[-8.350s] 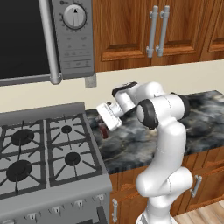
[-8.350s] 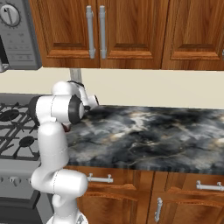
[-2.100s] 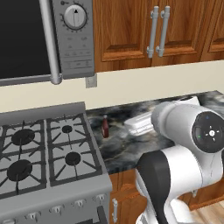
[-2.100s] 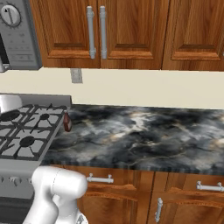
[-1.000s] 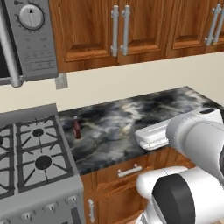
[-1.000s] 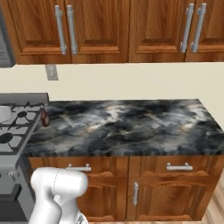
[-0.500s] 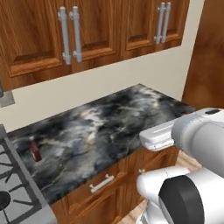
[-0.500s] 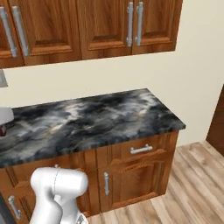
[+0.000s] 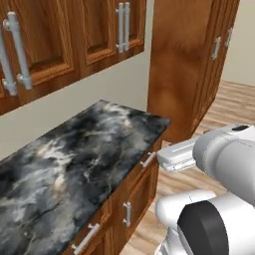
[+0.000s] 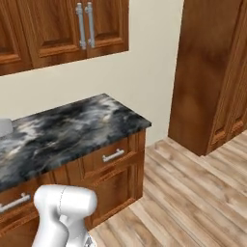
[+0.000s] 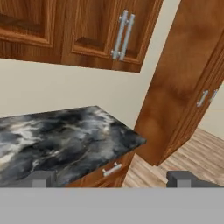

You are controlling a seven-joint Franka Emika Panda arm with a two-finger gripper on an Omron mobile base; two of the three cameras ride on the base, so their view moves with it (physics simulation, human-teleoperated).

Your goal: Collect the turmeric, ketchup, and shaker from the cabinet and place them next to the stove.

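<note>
gripper (image 11: 111, 179): our fingers (image 11: 43, 178) stand wide apart, nothing between them | landmark: dark marble counter (image 9: 74, 169) | cabinet (image 10: 91, 29): on the wall above the counter, doors closed, grey bar handles together | tall wooden cupboard (image 10: 212, 72): beyond the counter's end, on wood floor (image 10: 193, 202) | drawers (image 10: 113, 155): below the counter
</note>
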